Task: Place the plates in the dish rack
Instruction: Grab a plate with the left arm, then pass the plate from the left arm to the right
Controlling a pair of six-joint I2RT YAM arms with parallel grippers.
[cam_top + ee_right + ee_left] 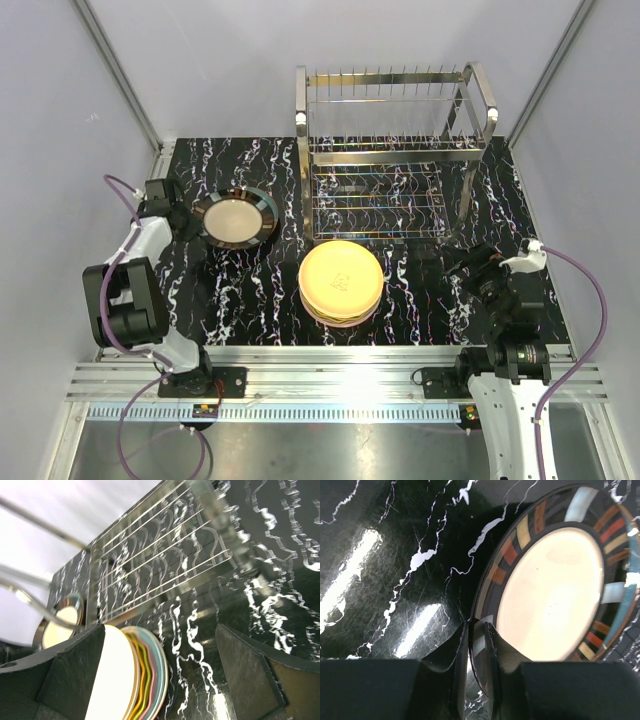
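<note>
The left gripper (477,630) is pinching the near rim of the dark plate (555,590), the one with the cream centre and the coloured-block border. Its fingers (460,650) are sitting narrow on either face of the rim, with only the edge between them. That plate is lying at the left of the black marbled table (420,300), close beside the chrome dish rack (395,150), which is standing at the far edge with no plate showing in it. I cannot tell whether the plate is clear of the table yet. The stack of plates (340,280), cream-yellow on top, is waiting in the middle, just in front of the rack. The right gripper (161,630) is hovering wide and holding nothing at the right, with the stack beside its left finger. As I judge it, the step in hand is carrying this first plate to the right gripper. Since the hold is taking so little rim, the plate is likely to swing or slip, so the arm should be lifting slowly. It should be turning the plate upright on the way, passing clear of the stack, and handing it to the right gripper before letting go.
</note>
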